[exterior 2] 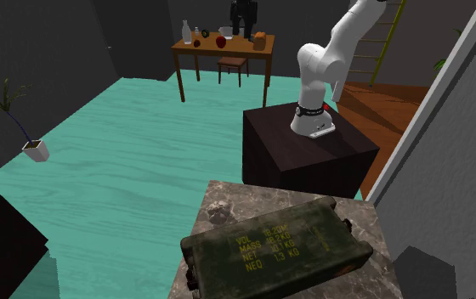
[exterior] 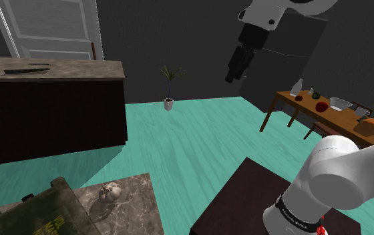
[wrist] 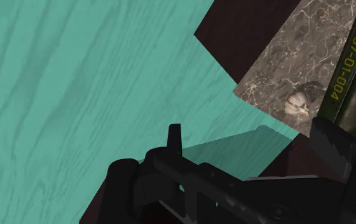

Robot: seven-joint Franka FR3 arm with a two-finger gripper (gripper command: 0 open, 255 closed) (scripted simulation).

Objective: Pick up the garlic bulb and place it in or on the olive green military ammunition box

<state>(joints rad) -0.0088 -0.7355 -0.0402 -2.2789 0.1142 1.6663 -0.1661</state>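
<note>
The garlic bulb (exterior: pixel 110 192) is pale and knobbly and lies on a marble-topped table (exterior: pixel 139 207), just beside the olive green ammunition box (exterior: pixel 39 215). In the second exterior view the garlic bulb (exterior 2: pixel 220 211) sits at the box's (exterior 2: pixel 274 251) far corner; the box has yellow lettering on its lid. My gripper (exterior: pixel 232 75) hangs high over the teal floor, far from the marble table. In the wrist view my gripper (wrist: pixel 253 141) stands open with nothing between its fingers. The garlic bulb (wrist: pixel 297 104) and the box (wrist: pixel 355 63) lie well beyond one finger (wrist: pixel 328 143).
My dark stand (exterior: pixel 246 193) sits next to the marble table. A wooden table (exterior: pixel 312 110) with a bottle, bowl, red fruit and bread stands at the shoulder view's right. A dark counter (exterior: pixel 52 100) and a potted plant (exterior: pixel 169 100) stand farther back.
</note>
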